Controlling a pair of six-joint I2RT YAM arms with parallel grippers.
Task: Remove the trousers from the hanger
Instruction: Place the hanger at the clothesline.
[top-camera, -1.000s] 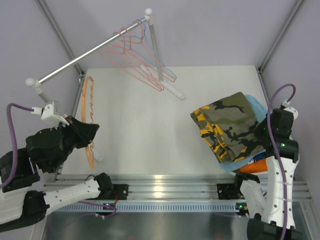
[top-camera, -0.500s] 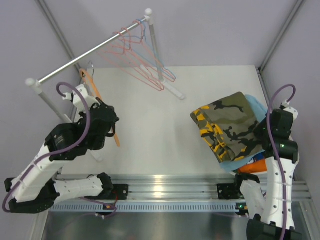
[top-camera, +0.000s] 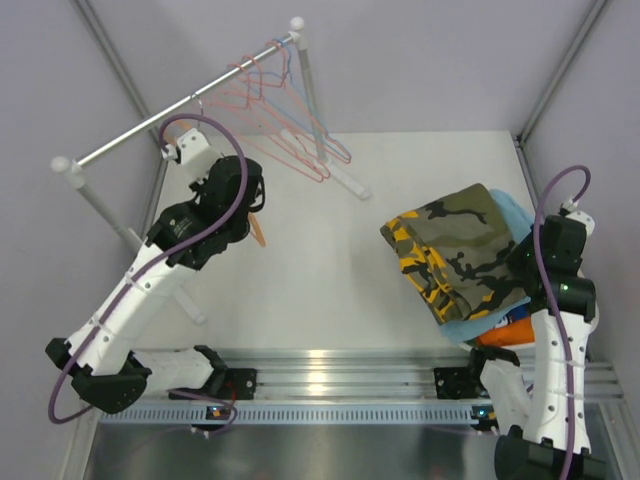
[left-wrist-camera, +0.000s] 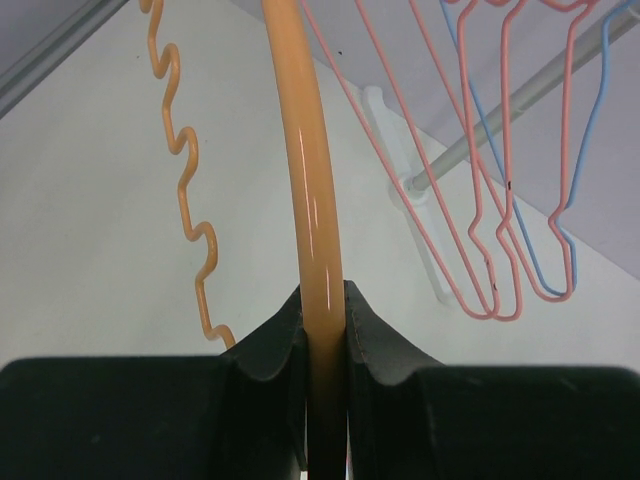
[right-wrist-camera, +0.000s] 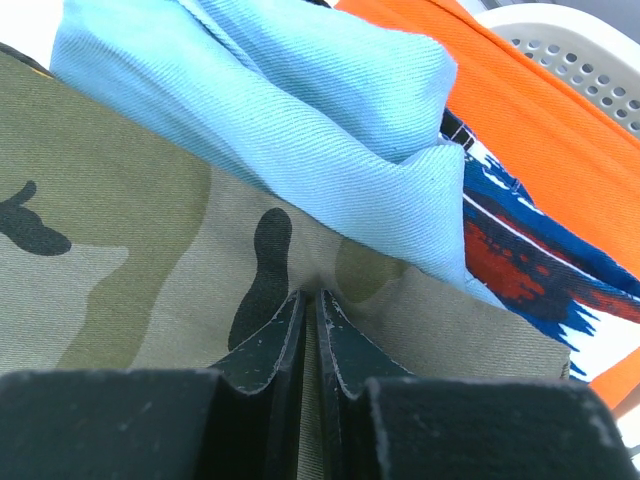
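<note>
The trousers lie in a pile at the right of the table. The olive camouflage pair with yellow (top-camera: 455, 252) is on top, over the light blue pair (top-camera: 512, 214) and the bright orange pair (top-camera: 508, 336). My right gripper (top-camera: 522, 268) is shut on the camouflage trousers (right-wrist-camera: 150, 250) and pinches a fold of them (right-wrist-camera: 311, 297). The light blue pair (right-wrist-camera: 300, 120), the blue-and-white patterned pair (right-wrist-camera: 525, 245) and the orange pair (right-wrist-camera: 540, 110) lie beside it. No mint green pair shows. My left gripper (top-camera: 246, 196) is shut (left-wrist-camera: 324, 300) on a bare orange hanger (left-wrist-camera: 310, 180), held up near the rail (top-camera: 150, 120).
Several bare pink hangers (top-camera: 280, 125) and a blue hanger (left-wrist-camera: 590, 150) hang at the rail's far end, by its upright post (top-camera: 305, 75). The rail's white foot (top-camera: 345, 180) lies on the table. A white perforated basket (right-wrist-camera: 580, 50) sits under the pile.
My left arm has swung up from the near left towards the rail, carrying the orange hanger with it. The right arm and the pile have not moved.
</note>
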